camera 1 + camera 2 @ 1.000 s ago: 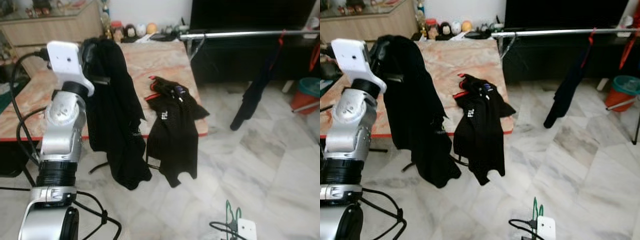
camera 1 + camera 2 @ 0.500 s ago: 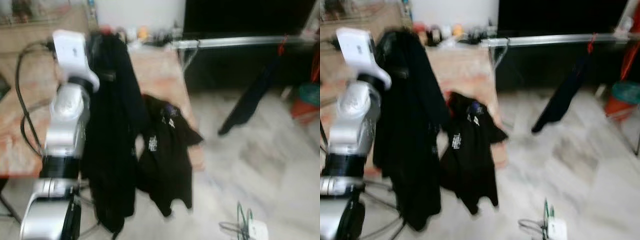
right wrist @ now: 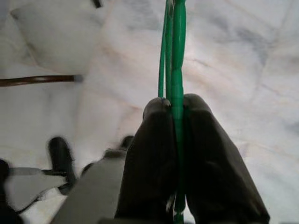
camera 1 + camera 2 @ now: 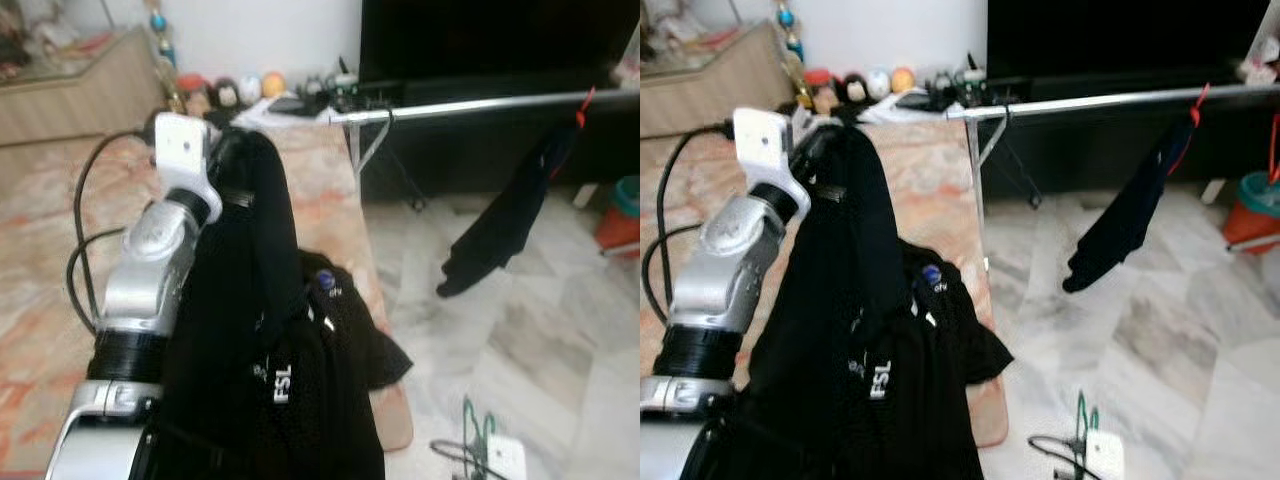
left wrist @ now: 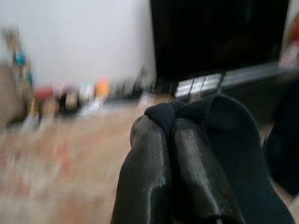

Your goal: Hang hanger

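Note:
My left gripper [image 5: 169, 122] is raised over the table and shut on the collar of a black garment [image 4: 250, 300], which hangs down from it. Low at the right, my right gripper [image 3: 174, 105] is shut on a green wire hanger [image 3: 177, 42], whose top shows as a green hanger [image 4: 478, 425] above the floor. A silver clothes rail [image 4: 470, 103] runs across the back right, beyond the table. A dark garment [image 4: 500, 225] hangs from it on a red hanger [image 4: 583, 100].
A marble-topped table [image 4: 60, 250] lies on the left with a second black shirt [image 4: 345, 340] draped over its near corner. A black TV [image 4: 490, 40] stands behind the rail, an orange bucket [image 4: 622, 215] far right, small ornaments [image 4: 230, 90] at the back.
The whole view has shifted closer to the table and rail. My left arm still holds the black garment, which now overlaps the shirt on the table. The right gripper keeps the green hanger.

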Tool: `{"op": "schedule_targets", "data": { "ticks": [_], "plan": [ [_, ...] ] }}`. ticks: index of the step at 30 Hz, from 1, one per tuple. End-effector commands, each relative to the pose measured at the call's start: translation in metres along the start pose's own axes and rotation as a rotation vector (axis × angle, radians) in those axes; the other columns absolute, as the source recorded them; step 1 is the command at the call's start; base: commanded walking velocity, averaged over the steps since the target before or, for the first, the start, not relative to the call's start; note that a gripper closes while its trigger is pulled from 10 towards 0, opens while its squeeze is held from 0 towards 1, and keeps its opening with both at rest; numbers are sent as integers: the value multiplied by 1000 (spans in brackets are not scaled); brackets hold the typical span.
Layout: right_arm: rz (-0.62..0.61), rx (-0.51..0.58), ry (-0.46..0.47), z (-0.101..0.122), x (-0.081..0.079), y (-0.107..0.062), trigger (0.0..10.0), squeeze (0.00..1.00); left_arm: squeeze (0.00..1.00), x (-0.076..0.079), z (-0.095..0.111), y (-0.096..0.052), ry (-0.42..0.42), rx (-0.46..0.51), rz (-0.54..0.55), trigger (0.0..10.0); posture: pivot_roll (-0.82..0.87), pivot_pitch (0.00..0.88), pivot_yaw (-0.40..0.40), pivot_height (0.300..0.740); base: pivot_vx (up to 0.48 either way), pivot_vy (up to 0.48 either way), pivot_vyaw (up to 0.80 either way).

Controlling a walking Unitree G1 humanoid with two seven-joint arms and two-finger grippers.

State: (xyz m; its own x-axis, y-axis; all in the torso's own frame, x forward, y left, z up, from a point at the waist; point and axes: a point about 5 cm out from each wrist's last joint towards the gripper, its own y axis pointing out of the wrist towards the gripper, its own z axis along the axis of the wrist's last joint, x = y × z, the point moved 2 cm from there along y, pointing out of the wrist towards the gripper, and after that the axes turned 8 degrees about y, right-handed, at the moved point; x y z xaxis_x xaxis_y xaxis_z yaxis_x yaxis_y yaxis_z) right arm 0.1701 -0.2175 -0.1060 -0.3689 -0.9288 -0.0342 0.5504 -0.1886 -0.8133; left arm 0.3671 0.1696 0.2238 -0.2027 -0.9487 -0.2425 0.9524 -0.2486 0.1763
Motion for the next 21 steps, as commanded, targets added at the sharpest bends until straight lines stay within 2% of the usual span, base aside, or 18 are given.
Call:
{"op": "schedule_targets", "data": {
  "ticks": [1,3,4,6,7,9,10,11,12,15,21],
  "plan": [
    [-6,-30,-4,-10,2,-2,10000,0,0,5,-6,-12,2,-42,-38,10000,67,0,58,740,0,0,0],
    [-6,-31,-5,-10,3,-2,10000,0,0,6,-10,-15,-17,-57,-43,10000,67,0,58,740,0,0,0],
    [-10,-33,-7,-12,6,-3,10000,0,0,9,-22,-27,-24,-115,-69,10000,73,0,57,740,0,0,0],
    [-10,-34,-7,-12,7,-3,10000,0,0,10,-25,-30,-22,-132,-78,10000,72,0,57,740,0,0,0],
    [-12,-36,-9,-13,9,-3,10000,0,0,14,-35,-44,-28,-180,-114,10000,72,0,58,740,0,0,0],
    [-12,-37,-9,-13,9,-3,10000,0,0,16,-40,-50,-30,-201,-130,10000,72,0,58,740,0,0,0],
    [-12,-37,-9,-13,9,-3,10000,0,129,17,-42,-53,-38,-209,-139,10000,73,0,59,740,0,0,0],
    [-12,-37,-9,-13,9,-3,10000,0,129,17,-42,-53,-38,-209,-139,10000,73,0,59,740,0,0,0],
    [-11,-37,-10,-13,9,-3,10000,0,1000,21,-47,-60,-43,-233,-168,10000,74,0,59,740,0,0,0],
    [-9,-38,-13,-14,7,-3,10000,0,1000,27,-51,-66,-37,-258,-214,10000,74,0,58,740,0,0,0],
    [-5,-40,-14,-16,5,-3,10000,0,1000,42,-48,-66,-43,-251,-300,10000,68,0,60,740,0,0,0]
  ]
}}
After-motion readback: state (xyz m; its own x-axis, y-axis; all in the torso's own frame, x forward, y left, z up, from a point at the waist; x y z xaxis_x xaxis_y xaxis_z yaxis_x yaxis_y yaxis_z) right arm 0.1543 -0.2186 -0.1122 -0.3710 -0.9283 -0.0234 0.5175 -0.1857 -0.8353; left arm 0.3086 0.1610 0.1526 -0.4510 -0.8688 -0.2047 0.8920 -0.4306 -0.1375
